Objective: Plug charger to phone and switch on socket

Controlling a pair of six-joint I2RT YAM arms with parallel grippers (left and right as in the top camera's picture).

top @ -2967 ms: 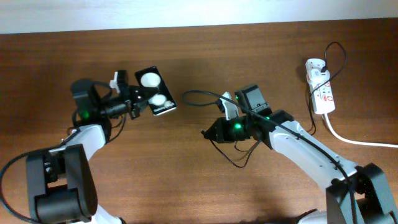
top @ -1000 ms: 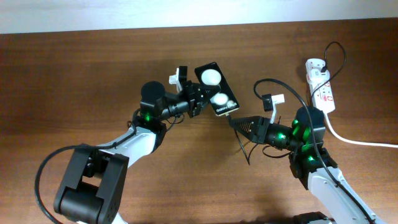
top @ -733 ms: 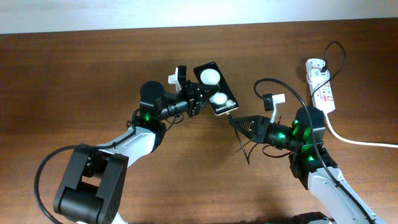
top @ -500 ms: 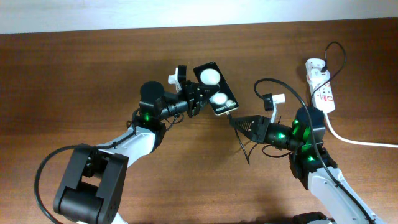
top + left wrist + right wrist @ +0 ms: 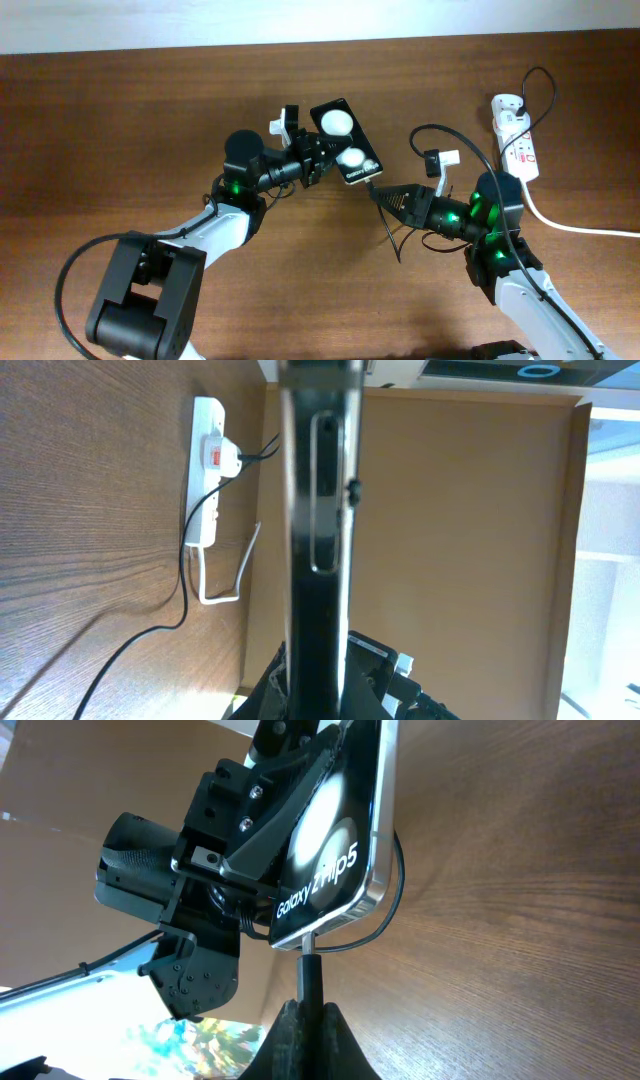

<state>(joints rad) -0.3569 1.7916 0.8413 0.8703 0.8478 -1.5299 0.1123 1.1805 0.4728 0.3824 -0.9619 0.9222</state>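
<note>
Lately closed up: left claw (image 5: 318, 162) grasping Galaxy Z Flip5 phone (image 5: 346, 142), right claw (image 5: 385, 197) clenched on charger (image 5: 309, 960), tip touching phone's bottom edge; insertion pending, socket (image 5: 518, 145) untouched.

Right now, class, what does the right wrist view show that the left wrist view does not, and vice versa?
Only the right wrist view shows the phone face with its white lettering, the plug tip of the charger at its lower edge, and the left claw gripping it. Only the left wrist view shows the socket, red mark and all, on the table. Both show the phone, edge-on in the left view, and the table.
</note>
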